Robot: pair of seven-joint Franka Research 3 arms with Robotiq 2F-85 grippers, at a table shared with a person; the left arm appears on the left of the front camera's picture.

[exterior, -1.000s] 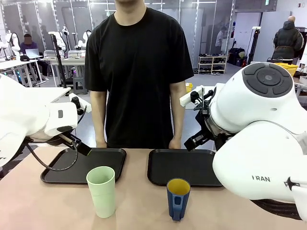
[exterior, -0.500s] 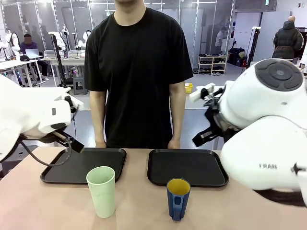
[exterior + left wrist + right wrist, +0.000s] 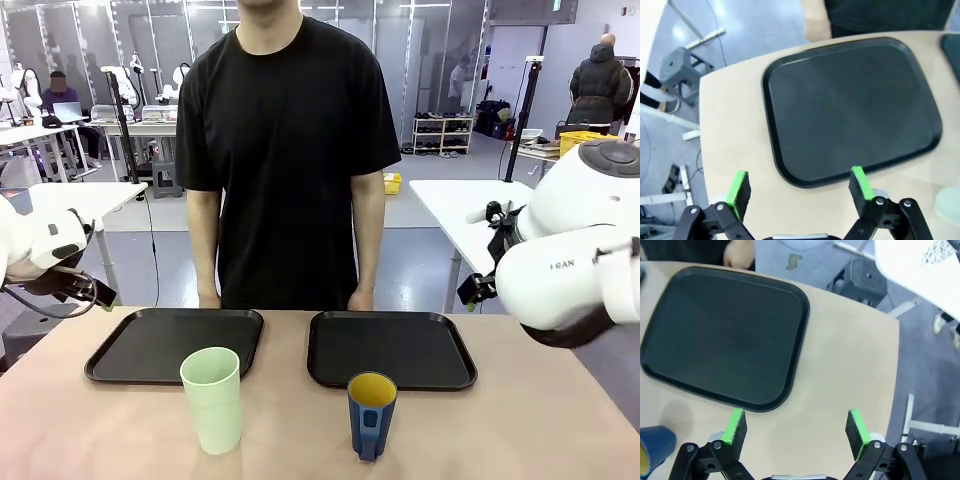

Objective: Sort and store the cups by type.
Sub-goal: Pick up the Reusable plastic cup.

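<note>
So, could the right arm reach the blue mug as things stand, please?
Probably yes. The right gripper is open above bare table beside the right tray, and the mug stands upright on its own in front of that tray, with nothing between them.

This is looking like a lab hall: behind the person (image 3: 290, 150), worktables (image 3: 450, 197) are standing on grey floor (image 3: 420, 262), someone (image 3: 55, 100) is sitting at a laptop (image 3: 68, 110), glass partitions (image 3: 400, 50) are running across, and there is possibly a shoe rack (image 3: 443, 133).
</note>
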